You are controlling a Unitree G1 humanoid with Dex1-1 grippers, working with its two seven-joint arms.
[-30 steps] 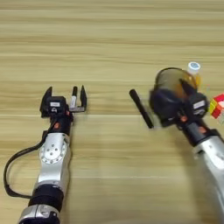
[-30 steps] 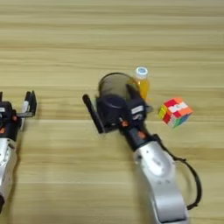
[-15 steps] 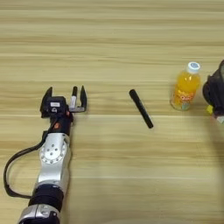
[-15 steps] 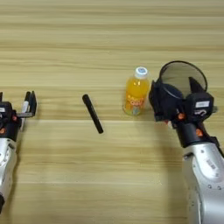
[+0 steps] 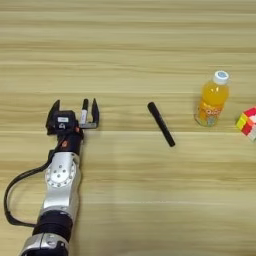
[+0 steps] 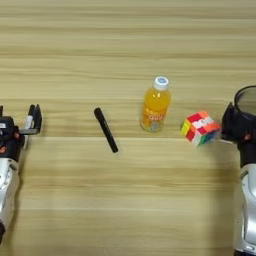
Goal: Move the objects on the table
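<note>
- I am seeing the dark grey cup [image 6: 248, 100] sitting up against my right gripper [image 6: 240, 131] at the far right edge of the table [image 6: 125, 45], only part of its rim showing; the gripper appears to be holding it, so I judge this the object being moved now.
- The puzzle cube [image 6: 200, 127] is lying just left of that gripper, apart from it.
- The orange-juice bottle [image 6: 155, 105] is standing upright, white cap on, left of the cube and not touching it.
- The black marker [image 6: 106, 130] is lying slantwise further left, near the bottle but clear of it.
- My left gripper [image 5: 73, 116] is resting on the wood well left of the marker, its fingers spread wide; a small white marker [image 5: 83, 118] is showing between them, by its right finger, and I cannot tell whether it is touching it.
- I am judging that bottle, cube and both markers are still waiting; with no goal stated, I cannot tell how much is finished.
</note>
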